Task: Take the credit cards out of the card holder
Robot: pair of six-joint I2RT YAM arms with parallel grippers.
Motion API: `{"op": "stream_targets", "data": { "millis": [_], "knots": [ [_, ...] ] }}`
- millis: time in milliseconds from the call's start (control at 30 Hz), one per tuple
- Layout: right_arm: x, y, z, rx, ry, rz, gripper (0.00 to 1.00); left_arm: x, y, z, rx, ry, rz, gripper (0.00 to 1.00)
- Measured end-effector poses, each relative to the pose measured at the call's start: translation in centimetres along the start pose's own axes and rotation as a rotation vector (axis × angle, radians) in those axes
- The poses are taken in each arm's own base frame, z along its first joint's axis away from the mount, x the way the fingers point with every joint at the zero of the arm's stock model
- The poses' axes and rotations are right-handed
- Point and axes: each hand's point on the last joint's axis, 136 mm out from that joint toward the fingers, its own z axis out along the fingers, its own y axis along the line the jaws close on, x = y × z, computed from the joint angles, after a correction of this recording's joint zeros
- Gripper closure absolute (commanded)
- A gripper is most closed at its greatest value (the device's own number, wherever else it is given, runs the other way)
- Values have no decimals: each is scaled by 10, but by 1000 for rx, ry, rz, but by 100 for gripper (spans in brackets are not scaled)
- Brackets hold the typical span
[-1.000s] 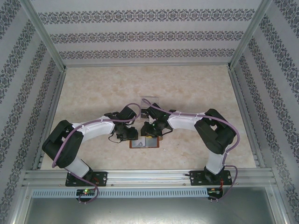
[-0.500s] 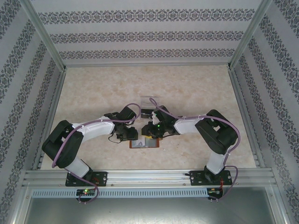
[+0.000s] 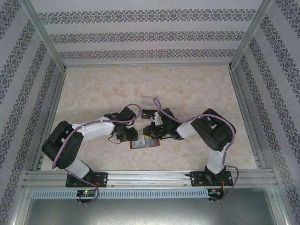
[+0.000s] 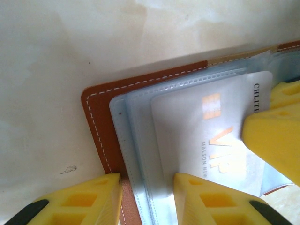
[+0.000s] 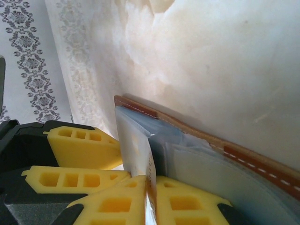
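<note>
The right tool (image 5: pixel 150 183) is pinched on the edge of a pale grey plastic credit card (image 4: pixel 206 140). Beside it, the left tool (image 4: pixel 147 187), jaws part open, bears on the open reddish-brown leather card holder (image 4: pixel 101 122), flat beneath both on the marbled desk (image 4: pixel 47 70).

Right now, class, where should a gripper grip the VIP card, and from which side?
Probably its exposed end, faces pinched, from the side opposite the stitched edge of the card holder: the VIP card is thin, flat, its other end sleeved. The right gripper pinches there.
</note>
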Motion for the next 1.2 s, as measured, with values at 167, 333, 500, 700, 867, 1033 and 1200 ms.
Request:
{"op": "stream_targets", "data": {
  "millis": [167,333,500,700,867,1033,1200],
  "knots": [
    [0,-2,-1,-2,-8,5,90,0,0,0,-1,-1,0,65],
    [-1,-5,-5,-5,-21,5,92,0,0,0,0,-2,1,65],
    [-1,-7,-11,-3,-35,12,93,-2,-3,1,16,-8,5,65],
    [-1,-7,-19,17,-53,17,91,-3,-5,1,27,-12,8,65],
    [-1,-9,-27,51,-67,13,90,-3,-5,2,26,-13,8,65],
    [-2,-14,-32,78,-73,19,90,-3,-5,2,25,-13,8,65],
    [-1,-17,-37,97,-79,19,90,-3,-5,2,26,-13,8,65]
  ]
}}
